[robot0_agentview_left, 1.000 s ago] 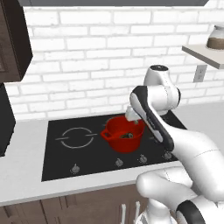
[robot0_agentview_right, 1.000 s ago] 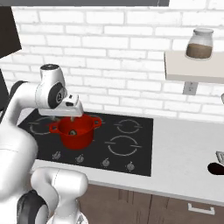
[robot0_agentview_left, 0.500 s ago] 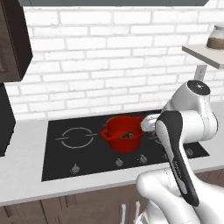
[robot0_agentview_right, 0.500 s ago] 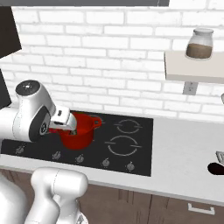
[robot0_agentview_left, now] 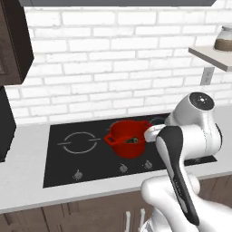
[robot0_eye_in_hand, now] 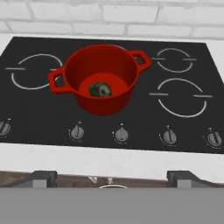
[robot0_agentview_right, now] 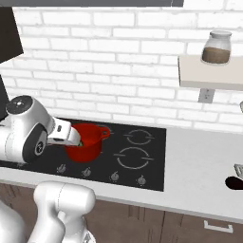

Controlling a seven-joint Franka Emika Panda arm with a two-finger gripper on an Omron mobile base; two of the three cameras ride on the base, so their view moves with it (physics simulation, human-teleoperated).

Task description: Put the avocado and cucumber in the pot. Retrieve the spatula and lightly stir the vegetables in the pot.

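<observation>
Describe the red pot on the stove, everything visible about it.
The pot is round, bright red and glossy, with two loop handles on opposite sides and no lid. It stands upright on the black cooktop, over a burner behind the row of knobs. A dark green lump lies on its bottom. Nothing grips or touches it from outside.

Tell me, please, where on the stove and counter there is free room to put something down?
Free: the stovetop left of the red pot, both right burners, and the white counter right of the stove, short of the dark thing at its edge. Crowded only at the pot, which holds vegetables.
</observation>
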